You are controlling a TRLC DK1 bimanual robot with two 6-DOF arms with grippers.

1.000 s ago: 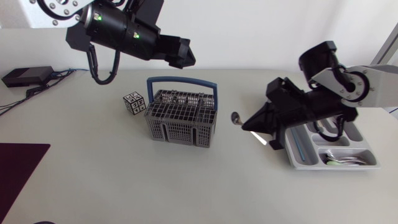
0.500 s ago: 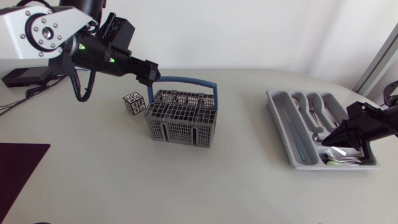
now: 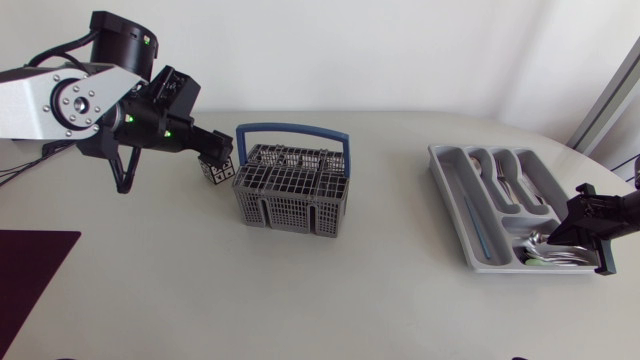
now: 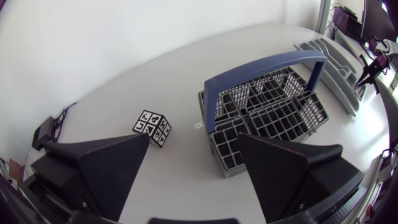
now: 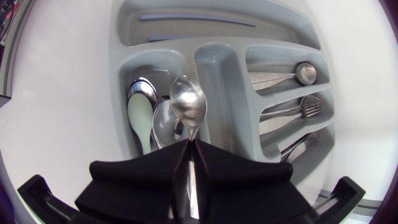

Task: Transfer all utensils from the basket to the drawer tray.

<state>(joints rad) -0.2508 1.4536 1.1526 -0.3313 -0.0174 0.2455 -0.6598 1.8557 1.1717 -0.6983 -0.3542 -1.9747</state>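
Observation:
The grey wire basket [image 3: 292, 190] with a blue handle stands mid-table; I see no utensils inside it. My left gripper [image 3: 222, 148] hovers open just off its left end; in the left wrist view the open left gripper [image 4: 196, 155] looks down on the basket [image 4: 267, 112]. The grey drawer tray [image 3: 445, 175] lies at the right and holds several utensils. My right gripper [image 3: 558, 238] is over the tray's near right corner. It is shut on a steel spoon [image 5: 188, 102], whose bowl sticks out ahead of the right gripper [image 5: 189, 144] above the tray [image 5: 186, 9].
A black-and-white marker cube [image 3: 215, 165] sits beside the basket's left end, under my left gripper. A dark purple mat [image 3: 30, 260] lies at the front left. In the tray lie spoons [image 5: 142, 112] and forks [image 5: 292, 112].
My right arm has swung from the table's middle out over the tray's near right corner with the spoon. My left arm has come down and back to the basket's left.

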